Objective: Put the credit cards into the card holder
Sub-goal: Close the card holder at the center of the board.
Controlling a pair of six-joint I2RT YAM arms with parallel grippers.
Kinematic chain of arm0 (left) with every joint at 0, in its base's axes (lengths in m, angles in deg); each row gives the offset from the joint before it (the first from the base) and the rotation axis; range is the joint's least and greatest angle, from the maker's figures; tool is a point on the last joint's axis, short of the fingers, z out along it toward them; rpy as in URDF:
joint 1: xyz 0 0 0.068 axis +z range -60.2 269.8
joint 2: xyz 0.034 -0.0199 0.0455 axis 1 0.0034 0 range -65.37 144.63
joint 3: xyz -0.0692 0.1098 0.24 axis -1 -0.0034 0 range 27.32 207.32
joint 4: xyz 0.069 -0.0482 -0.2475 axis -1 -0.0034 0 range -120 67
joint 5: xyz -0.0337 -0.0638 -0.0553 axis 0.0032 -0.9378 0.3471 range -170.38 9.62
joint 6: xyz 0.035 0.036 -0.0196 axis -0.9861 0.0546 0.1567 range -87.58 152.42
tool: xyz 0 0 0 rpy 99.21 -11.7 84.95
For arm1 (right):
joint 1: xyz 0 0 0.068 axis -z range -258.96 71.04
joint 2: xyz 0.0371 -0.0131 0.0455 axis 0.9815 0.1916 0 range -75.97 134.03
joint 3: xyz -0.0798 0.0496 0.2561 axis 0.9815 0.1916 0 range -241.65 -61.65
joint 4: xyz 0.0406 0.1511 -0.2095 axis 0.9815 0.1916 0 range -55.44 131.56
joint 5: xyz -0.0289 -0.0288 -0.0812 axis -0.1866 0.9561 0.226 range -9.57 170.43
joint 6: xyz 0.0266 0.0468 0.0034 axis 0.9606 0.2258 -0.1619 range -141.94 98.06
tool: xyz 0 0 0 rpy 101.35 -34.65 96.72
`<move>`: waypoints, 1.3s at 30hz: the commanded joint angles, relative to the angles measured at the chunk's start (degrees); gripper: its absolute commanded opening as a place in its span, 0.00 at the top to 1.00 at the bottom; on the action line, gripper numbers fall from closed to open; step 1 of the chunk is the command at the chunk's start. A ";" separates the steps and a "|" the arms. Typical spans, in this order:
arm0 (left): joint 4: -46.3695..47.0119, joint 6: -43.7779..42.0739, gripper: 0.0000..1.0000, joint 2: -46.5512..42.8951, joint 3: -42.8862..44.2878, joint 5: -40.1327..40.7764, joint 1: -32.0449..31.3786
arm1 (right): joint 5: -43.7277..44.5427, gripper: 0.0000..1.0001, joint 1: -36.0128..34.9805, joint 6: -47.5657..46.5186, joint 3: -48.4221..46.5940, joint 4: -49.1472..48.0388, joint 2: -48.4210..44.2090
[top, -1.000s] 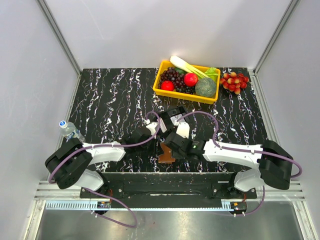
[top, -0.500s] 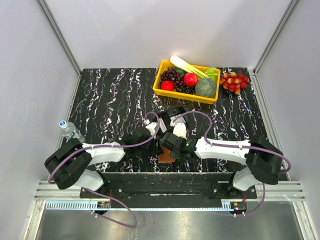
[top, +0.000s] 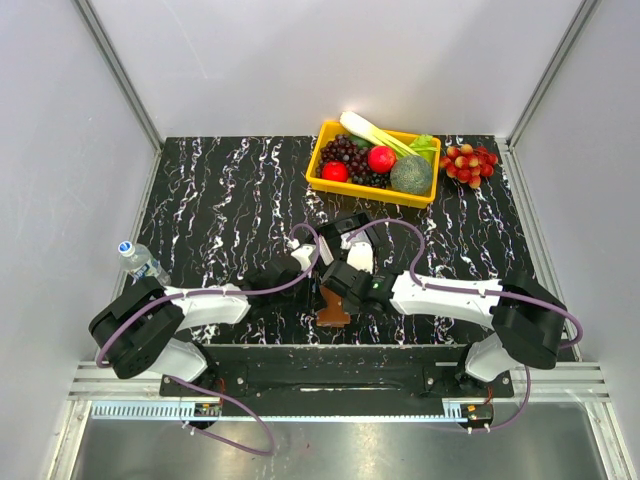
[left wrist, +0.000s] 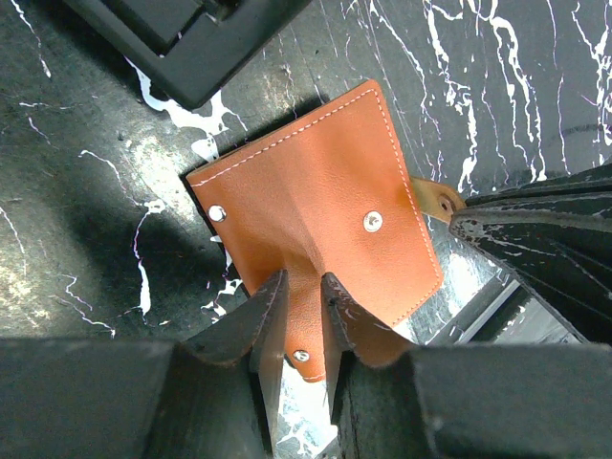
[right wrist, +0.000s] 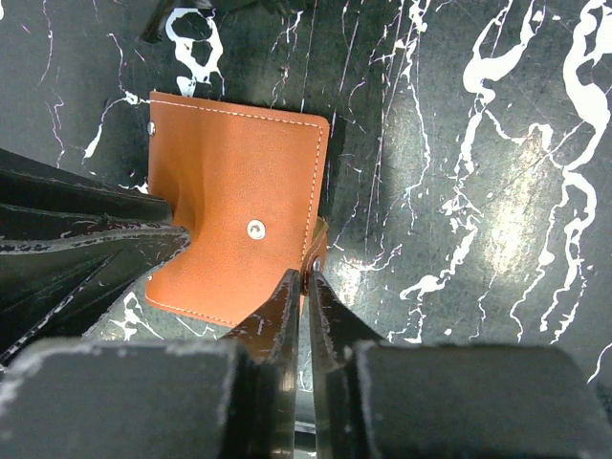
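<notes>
We see the brown leather card holder (left wrist: 325, 201) lying half-folded on the black, white-veined tabletop (top: 220, 200), low in the middle of the overhead view. Our left gripper (left wrist: 301, 287) pinches a raised fold of its cover. Our right gripper (right wrist: 306, 273) has its fingers nearly together on the snap tab at the holder's edge. A black open box (left wrist: 191, 48) sits at the upper left of the left wrist view.
</notes>
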 commanded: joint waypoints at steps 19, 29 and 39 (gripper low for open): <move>-2.26 -0.33 0.76 0.57 -1.58 -1.36 -0.72 | -8.71 1.00 5.72 -3.09 4.15 -13.25 -3.09; -2.26 -0.42 0.76 0.75 -1.23 -1.63 -0.81 | -15.05 1.00 6.07 -5.12 1.34 -15.36 3.76; -3.13 -0.77 0.76 0.31 -0.88 -1.63 -0.81 | -15.83 1.00 7.12 -4.85 2.65 -17.38 2.71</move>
